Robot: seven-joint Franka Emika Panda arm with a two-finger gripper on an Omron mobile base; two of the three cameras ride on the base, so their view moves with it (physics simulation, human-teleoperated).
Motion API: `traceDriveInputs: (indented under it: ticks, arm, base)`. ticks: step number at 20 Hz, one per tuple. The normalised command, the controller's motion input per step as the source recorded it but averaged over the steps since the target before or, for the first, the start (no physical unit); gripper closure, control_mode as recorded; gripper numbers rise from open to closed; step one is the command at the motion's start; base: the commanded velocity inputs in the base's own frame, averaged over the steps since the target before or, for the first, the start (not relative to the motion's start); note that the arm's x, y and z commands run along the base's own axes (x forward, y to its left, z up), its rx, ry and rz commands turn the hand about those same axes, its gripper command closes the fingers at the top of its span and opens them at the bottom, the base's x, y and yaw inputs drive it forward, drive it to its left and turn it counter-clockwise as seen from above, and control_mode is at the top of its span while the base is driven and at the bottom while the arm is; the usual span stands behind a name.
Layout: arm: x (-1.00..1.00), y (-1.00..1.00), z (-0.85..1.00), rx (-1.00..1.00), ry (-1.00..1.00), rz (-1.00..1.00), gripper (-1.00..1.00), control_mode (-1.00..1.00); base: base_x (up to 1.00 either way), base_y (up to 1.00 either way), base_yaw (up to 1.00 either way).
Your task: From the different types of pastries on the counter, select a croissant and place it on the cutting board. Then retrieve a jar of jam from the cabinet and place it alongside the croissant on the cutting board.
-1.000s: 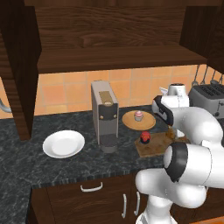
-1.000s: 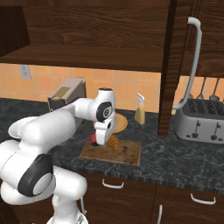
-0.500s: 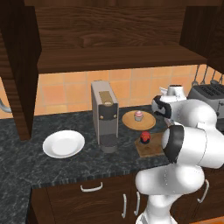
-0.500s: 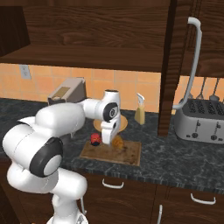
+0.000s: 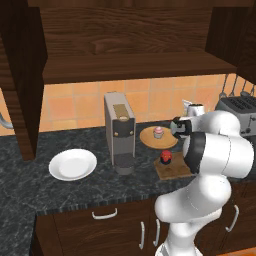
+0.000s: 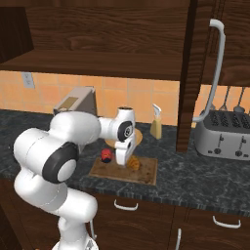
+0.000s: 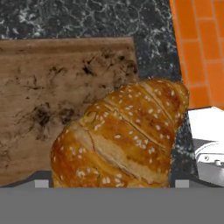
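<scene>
We log the gripper [image 6: 126, 158] low over the cutting board [image 6: 144, 171], pointing down. Whether its tips are spread, pressed together or pinching the croissant [image 7: 120, 135] we cannot tell: in the hand view the pastry covers the spot where the tips would rise, and in the right base view the white hand hides them.

The croissant sits on the board toward its right half, just right of the hand in the right base view [image 6: 135, 164]. In the hand view it lies across one side of the board [image 7: 48, 100], its far end reaching past the board's edge over the dark counter [image 7: 87, 17]; contact with the wood is not resolvable.

The jar of jam [image 6: 106, 156] stands at the board's left end, near its back corner, close to the hand; a gap cannot be made out. In the left base view the jar [image 5: 166, 157] is clear, but the arm covers the right part of the board [image 5: 169, 171].

Open room: bare board at its front right, bare counter [image 6: 205, 176] to the right up to the toaster [image 6: 223, 139]. Behind the board, the round plate with the cupcake [image 5: 158, 132] stands near the wall; a coffee machine [image 5: 119, 131] bounds the left.
</scene>
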Motion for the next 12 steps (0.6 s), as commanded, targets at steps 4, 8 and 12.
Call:
traceDriveInputs:
  ticks: [4, 8, 12]
  arm:
    - [0.23, -0.23, -0.38, -0.02, 0.0, 0.0, 1.0, -1.0]
    - [0.08, -0.24, -0.34, 0.0, 0.0, 0.0, 1.0, -1.0]
    - [0.01, -0.2, -0.34, -0.01, 0.0, 0.0, 1.0, -1.0]
  base:
    - [0.0, 0.0, 0.0]
    - [0.0, 0.0, 0.0]
    - [0.0, 0.0, 0.0]
